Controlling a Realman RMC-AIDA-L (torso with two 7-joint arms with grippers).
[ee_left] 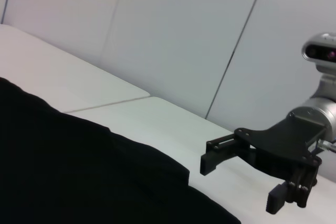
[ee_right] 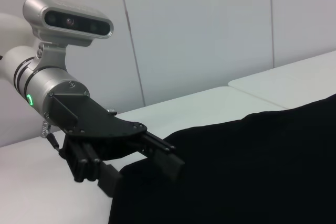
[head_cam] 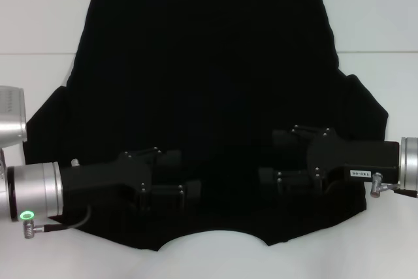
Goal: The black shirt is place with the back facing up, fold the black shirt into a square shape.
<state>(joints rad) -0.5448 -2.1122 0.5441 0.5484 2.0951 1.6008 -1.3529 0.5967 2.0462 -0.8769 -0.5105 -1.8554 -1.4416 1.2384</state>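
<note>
The black shirt [head_cam: 209, 83] lies spread flat on the white table [head_cam: 39, 24], its curved neckline at the near edge and a sleeve out to each side. My left gripper [head_cam: 183, 174] reaches in from the left over the shirt's near part, just left of the neckline. It is open and holds nothing, as the right wrist view also shows: left gripper [ee_right: 142, 174], shirt [ee_right: 252, 166]. My right gripper [head_cam: 274, 157] comes in from the right, mirrored, also open and empty. The left wrist view shows this right gripper [ee_left: 241, 182] beyond the shirt [ee_left: 63, 171].
White table surface borders the shirt on both sides, with a seam [head_cam: 379, 51] running across it at the far part. Pale wall panels [ee_left: 184, 35] stand behind the table.
</note>
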